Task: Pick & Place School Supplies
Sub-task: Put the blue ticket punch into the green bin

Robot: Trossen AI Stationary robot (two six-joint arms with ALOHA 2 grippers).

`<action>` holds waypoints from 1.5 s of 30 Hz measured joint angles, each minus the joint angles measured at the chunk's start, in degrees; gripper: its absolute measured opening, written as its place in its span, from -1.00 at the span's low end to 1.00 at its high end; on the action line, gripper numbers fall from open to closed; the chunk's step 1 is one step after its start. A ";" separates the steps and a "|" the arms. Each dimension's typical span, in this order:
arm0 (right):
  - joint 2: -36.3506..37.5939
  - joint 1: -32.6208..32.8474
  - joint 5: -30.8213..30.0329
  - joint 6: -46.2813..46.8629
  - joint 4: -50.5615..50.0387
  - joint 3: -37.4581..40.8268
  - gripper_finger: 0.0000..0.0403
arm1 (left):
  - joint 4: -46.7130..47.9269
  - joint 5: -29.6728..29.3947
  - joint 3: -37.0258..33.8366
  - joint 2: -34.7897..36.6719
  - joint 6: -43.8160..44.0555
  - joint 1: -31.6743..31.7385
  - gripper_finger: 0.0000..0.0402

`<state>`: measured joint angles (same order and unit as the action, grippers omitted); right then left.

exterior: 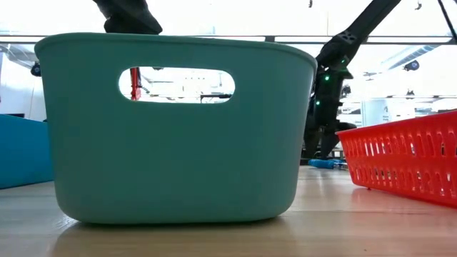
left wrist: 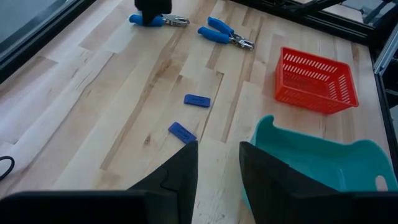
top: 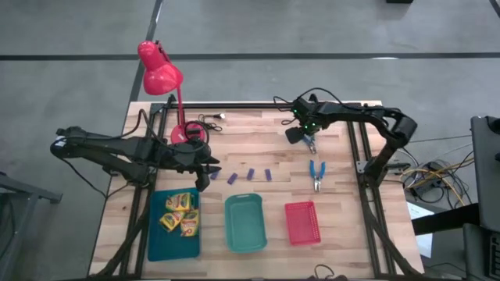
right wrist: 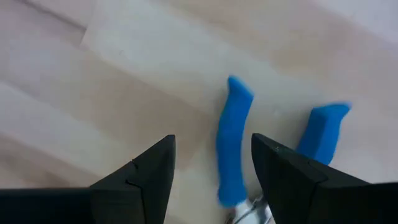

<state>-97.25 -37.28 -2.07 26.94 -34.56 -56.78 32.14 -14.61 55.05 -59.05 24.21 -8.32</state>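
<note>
blue-handled tool (right wrist: 234, 140) between right gripper (right wrist: 211, 165) fingers, untouched

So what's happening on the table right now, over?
Right tool open over blue-handled pliers. Left tool open above purple blocks. Nothing held, nothing blocking.

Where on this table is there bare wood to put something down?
Free: the wood between the red mesh basket and the table's right edge, and the far middle between the red desk lamp and right hand. Crowded: around the purple blocks beside the left hand.

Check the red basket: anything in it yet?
No. In the high view the red basket shows only its bare mesh floor.
</note>
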 joint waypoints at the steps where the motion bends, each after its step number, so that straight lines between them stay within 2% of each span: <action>1: -0.56 -0.01 -0.76 -0.71 -0.01 -0.50 0.02 | 0.00 -0.01 0.00 0.00 -0.01 -0.01 -0.39; 12: -1.53 -0.02 -4.12 -1.93 -0.11 0.26 0.02 | 0.00 -0.15 0.00 0.00 -0.01 -0.01 -0.39; 29: -1.38 -0.02 -1.70 -1.90 3.66 4.10 0.00 | 0.00 -0.09 0.00 0.00 0.00 0.00 -0.39; 36: -1.40 -0.02 -0.88 -1.88 3.83 4.10 -0.21 | 0.00 0.07 0.00 0.00 0.00 -0.02 -0.39; 45: -1.49 0.00 1.67 -0.68 4.15 4.10 -0.67 | 0.00 0.04 0.00 0.00 -0.02 0.00 -0.39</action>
<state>-98.74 -37.28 -0.40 26.26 -30.41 -52.69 32.14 -14.57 55.05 -59.05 24.19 -8.32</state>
